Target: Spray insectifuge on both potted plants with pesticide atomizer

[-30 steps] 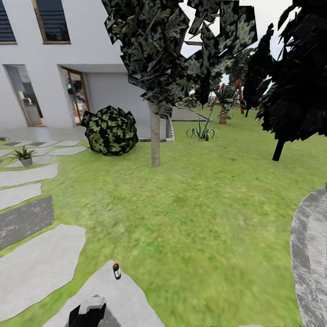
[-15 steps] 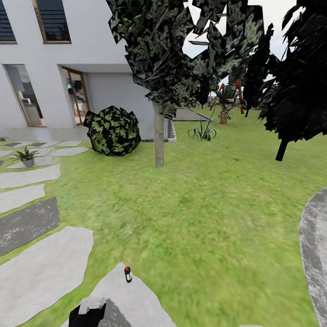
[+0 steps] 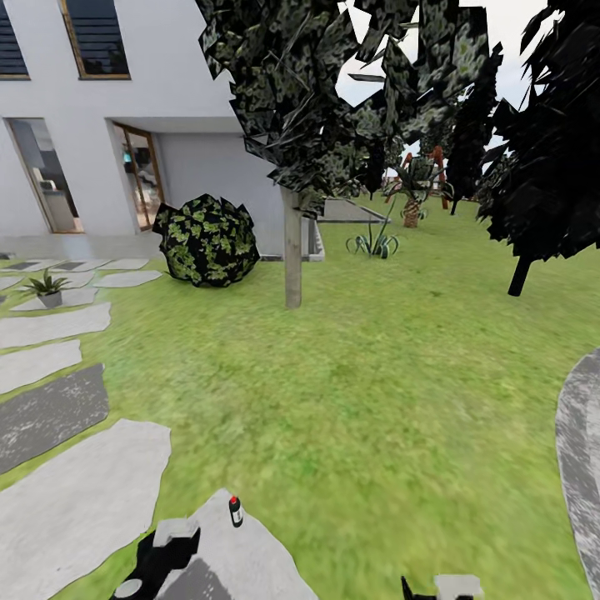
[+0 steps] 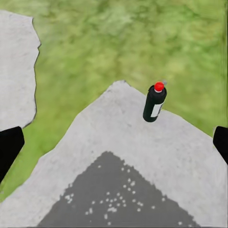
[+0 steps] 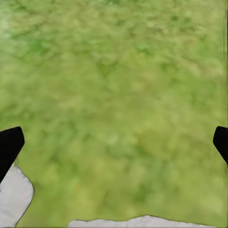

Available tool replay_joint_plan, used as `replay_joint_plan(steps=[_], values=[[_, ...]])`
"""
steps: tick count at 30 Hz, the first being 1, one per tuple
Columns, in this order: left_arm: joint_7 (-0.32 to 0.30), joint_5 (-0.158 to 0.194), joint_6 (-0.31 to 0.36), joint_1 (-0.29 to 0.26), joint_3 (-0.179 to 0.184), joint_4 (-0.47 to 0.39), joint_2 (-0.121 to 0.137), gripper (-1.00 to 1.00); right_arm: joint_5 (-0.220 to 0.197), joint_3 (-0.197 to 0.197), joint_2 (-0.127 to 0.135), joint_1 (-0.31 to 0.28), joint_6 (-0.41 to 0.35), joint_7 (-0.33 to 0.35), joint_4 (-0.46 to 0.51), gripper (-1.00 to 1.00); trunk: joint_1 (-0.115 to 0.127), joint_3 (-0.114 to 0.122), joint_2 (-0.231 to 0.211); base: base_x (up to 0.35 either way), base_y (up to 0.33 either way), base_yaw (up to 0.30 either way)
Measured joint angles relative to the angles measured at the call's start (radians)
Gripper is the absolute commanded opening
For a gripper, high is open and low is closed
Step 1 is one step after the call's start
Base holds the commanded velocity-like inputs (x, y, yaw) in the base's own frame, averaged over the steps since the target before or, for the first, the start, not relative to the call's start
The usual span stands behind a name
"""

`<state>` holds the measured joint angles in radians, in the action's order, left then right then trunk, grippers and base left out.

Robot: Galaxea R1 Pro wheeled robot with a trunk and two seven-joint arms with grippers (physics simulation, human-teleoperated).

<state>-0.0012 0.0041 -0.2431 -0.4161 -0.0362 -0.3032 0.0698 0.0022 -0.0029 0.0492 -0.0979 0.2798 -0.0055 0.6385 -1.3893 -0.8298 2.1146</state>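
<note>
Standing upright on a grey stepping stone (image 3: 250, 558), the pesticide atomizer (image 3: 236, 511) sits just ahead of the left gripper (image 4: 114, 142), whose fingers are spread wide; the right gripper (image 5: 114, 142), equally wide, hangs over grass. Farther off, one potted plant (image 3: 48, 288) rests on a pale stone, with a round shrub (image 3: 208, 240) and a tree trunk (image 3: 292, 250) beyond the lawn.

The robot's black left gripper (image 3: 158, 554) with a pale grey wrist block reaches forward low at the head view's bottom edge; in its wrist view its two dark fingertips (image 4: 9, 147) stand wide apart, holding nothing. The black right gripper (image 3: 442, 587) barely enters that bottom edge, its fingertips (image 5: 9, 145) equally spread and empty.
</note>
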Motion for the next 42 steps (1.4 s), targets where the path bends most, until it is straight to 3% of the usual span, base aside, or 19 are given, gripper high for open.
replay_joint_plan(steps=[4,10,24,42], values=[[0.000,0.000,0.006,-0.094,0.001,0.000,-0.005,1.00,0.000,-0.002,0.004,-0.092,-0.001,0.000,0.063,1.00,0.000,0.000,0.000,0.000,0.000,0.000],[-0.006,0.003,-0.002,-0.112,0.002,0.009,0.003,1.00,-0.001,-0.003,0.005,-0.154,-0.002,0.000,0.073,1.00,0.000,0.000,0.000,0.000,0.000,0.000],[-0.010,0.002,-0.005,-0.107,0.009,0.003,0.005,1.00,-0.001,-0.001,0.000,-0.159,-0.002,0.000,0.064,1.00,0.000,0.001,0.000,0.000,0.022,-0.157],[-0.012,0.002,-0.005,-0.108,0.009,0.010,0.004,1.00,-0.001,0.000,-0.001,-0.159,-0.003,0.000,0.045,1.00,0.000,0.001,0.000,0.000,0.286,-0.275]])
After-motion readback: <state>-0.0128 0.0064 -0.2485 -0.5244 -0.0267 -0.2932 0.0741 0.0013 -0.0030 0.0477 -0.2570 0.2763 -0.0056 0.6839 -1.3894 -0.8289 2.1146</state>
